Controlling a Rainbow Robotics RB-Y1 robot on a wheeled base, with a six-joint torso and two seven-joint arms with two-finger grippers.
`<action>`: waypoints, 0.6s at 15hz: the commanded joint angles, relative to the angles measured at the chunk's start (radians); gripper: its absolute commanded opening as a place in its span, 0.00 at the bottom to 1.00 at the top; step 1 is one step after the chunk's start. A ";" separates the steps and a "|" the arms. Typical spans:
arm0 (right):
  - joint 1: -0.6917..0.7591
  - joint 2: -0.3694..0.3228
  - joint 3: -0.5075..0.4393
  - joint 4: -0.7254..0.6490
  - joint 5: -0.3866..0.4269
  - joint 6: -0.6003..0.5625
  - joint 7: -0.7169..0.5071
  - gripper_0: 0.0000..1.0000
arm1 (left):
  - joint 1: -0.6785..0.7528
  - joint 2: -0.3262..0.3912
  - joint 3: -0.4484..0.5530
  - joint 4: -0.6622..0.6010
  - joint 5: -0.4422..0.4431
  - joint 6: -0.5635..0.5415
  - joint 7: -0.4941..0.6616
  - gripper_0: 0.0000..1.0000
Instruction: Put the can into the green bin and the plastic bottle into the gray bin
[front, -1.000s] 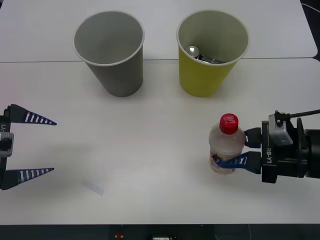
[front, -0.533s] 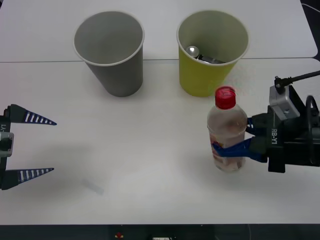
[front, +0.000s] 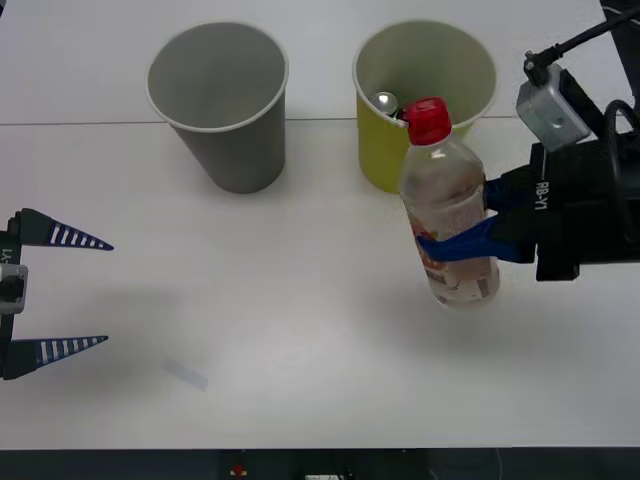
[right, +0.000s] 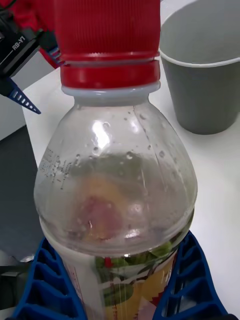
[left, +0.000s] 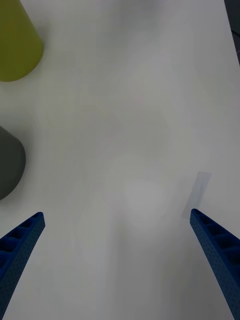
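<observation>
From the front view, the right gripper (front: 480, 228) clenches the plastic bottle (front: 449, 215), upright and lifted before the green bin (front: 425, 105), where the can (front: 386, 101) lies; the gray bin (front: 220, 105) stands to its left. At the right wrist, blue fingers (right: 47, 290) squeeze the label. At the left wrist, the left gripper (left: 120, 260) is spread wide, idle

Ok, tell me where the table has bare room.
Bare: the wide stretch between the left pincer and the plastic bottle, before the gray bin. Crowded: around the green bin, where the right pincer holds the bottle.
</observation>
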 joint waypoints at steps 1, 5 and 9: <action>-0.173 0.003 0.104 0.064 0.018 -0.011 -0.017 0.00 | 0.000 0.000 0.000 0.000 0.000 0.000 0.000 1.00; -0.426 0.051 0.269 0.194 0.062 -0.011 -0.017 0.00 | 0.000 0.000 0.000 0.000 0.000 0.000 0.000 1.00; -0.664 0.189 0.417 0.391 0.185 -0.015 -0.015 0.00 | 0.000 0.000 0.000 0.000 0.000 0.000 0.000 1.00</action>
